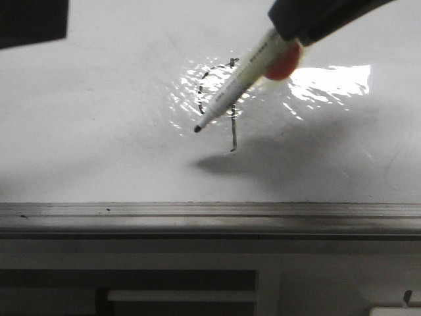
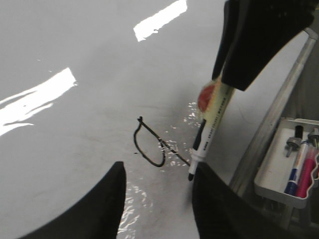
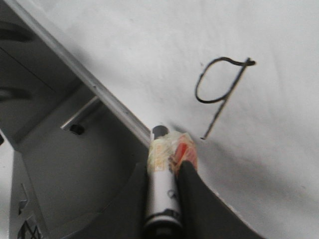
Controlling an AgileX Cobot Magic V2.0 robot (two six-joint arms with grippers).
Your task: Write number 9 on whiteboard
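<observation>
A black number 9 (image 1: pixel 233 128) with a closed loop and a long straight tail is drawn on the glossy whiteboard (image 1: pixel 99 131). My right gripper (image 3: pixel 167 167) is shut on a white marker (image 1: pixel 240 76) wrapped in yellowish and orange tape. The marker slants down to the left. Its black tip hangs just left of the tail, and its shadow falls apart from it on the board. The left wrist view shows the number 9 (image 2: pixel 149 147), the marker (image 2: pixel 207 134) and my left gripper (image 2: pixel 159 199), open and empty over the board.
A grey metal rail (image 1: pixel 197 214) runs along the board's near edge. A small white tray (image 2: pixel 271 186) holding blue, pink and black pens hangs beyond the rail. A dark shape (image 1: pixel 33 20) fills the top left corner of the front view.
</observation>
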